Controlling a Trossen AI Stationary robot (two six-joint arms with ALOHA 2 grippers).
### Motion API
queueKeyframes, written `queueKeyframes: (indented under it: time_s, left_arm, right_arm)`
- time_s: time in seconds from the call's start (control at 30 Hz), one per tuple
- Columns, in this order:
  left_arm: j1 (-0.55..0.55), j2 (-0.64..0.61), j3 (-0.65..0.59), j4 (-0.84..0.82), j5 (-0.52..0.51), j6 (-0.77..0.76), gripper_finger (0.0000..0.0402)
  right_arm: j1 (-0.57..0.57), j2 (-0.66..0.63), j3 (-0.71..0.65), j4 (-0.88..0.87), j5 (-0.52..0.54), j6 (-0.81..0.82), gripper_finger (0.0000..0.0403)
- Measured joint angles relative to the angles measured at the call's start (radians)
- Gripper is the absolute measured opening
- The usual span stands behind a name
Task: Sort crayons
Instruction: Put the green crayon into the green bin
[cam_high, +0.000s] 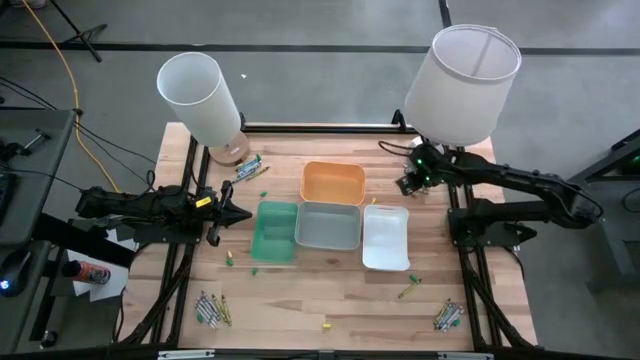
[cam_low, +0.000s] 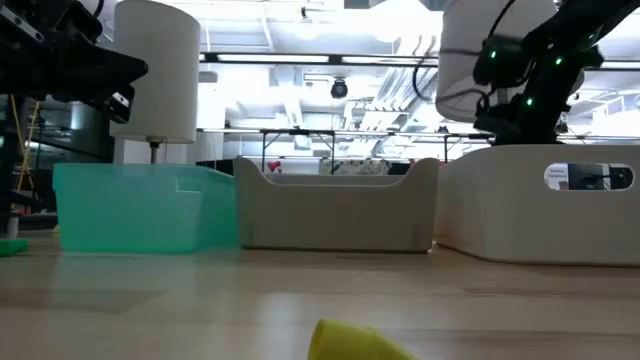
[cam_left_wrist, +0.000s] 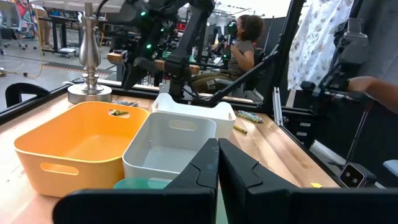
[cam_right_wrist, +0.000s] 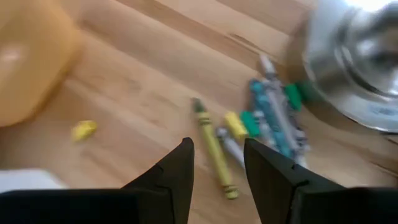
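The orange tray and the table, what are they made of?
The orange tray looks like smooth plastic: one even colour, rounded corners, a moulded handle slot, a soft sheen. The table looks like pale wood: plank seams and grain lines show.

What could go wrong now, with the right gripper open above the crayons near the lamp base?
1. The right gripper hovers open over a yellow-green crayon lying close to other thin crayons; closing may catch two.
2. The shiny metal lamp base stands beside that pile; the gripper could bump it.
3. The round crayons might roll away if nudged.
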Motion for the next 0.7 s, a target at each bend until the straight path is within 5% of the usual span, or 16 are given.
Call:
queueKeyframes:
  time_s: [0.23, 0.7]
  left_arm:
    - [0.000, 0.000, 0.000, 0.000, 0.000, 0.000, 0.0000]
    - [0.000, 0.000, 0.000, 0.000, 0.000, 0.000, 0.0000]
  right_arm:
    - [-0.063, 0.103, 0.000, 0.002, -0.125, -0.070, 0.0135]
    - [-0.060, 0.138, -0.001, -0.016, -0.124, -0.052, 0.0135]
